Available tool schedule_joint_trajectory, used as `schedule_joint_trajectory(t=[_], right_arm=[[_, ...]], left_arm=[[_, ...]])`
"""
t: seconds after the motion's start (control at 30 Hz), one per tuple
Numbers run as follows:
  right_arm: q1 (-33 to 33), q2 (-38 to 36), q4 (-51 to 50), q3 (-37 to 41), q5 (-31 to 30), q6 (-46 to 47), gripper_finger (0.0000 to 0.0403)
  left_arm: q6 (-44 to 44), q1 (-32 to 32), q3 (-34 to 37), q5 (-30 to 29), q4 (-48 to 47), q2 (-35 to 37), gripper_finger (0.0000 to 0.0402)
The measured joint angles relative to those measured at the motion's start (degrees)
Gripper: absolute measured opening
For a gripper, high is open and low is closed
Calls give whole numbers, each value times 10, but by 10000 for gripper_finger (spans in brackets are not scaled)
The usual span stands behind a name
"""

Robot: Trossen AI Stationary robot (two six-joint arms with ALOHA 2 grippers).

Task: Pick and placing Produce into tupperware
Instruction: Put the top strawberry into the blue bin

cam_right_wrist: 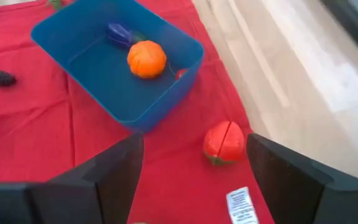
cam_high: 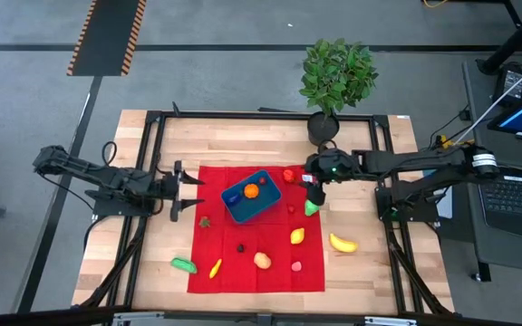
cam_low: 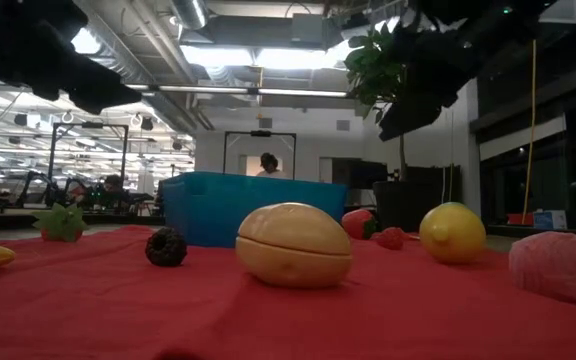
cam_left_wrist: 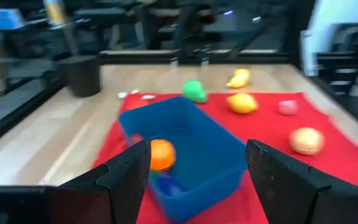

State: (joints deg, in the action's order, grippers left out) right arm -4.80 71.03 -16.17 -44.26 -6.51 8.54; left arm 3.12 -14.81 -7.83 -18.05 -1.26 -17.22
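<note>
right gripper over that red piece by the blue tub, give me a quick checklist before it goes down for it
1. Right gripper open: ok, fingers stand wide apart and hold nothing.
2. Red produce piece free to grasp: ok, it lies alone on the red cloth, apart from the tupperware.
3. Piece lined up between the fingers: ok in the right wrist view, slightly toward one finger.
4. Room in the tupperware: ok, only an orange piece, a dark blue piece and a small red one at the wall.
5. Left gripper out of the way: ok, open at the cloth's left edge.
6. Height above the piece: ok, fingers still well above it.
</note>
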Motion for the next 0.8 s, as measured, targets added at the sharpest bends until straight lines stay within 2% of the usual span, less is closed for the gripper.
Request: schedule_joint_trajectory(t=[0.3,0.6,0.8], right_arm=[[-22,74,11,-5,0,33,286],[-52,114,60,-5,36,44,286],[-64,151,40,-41,37,15,286]], left_arm=[[-7,0,7,8,-71,93,254],[-7,0,7,8,-85,96,254],[-2,0,7,8,-102,96,254]])
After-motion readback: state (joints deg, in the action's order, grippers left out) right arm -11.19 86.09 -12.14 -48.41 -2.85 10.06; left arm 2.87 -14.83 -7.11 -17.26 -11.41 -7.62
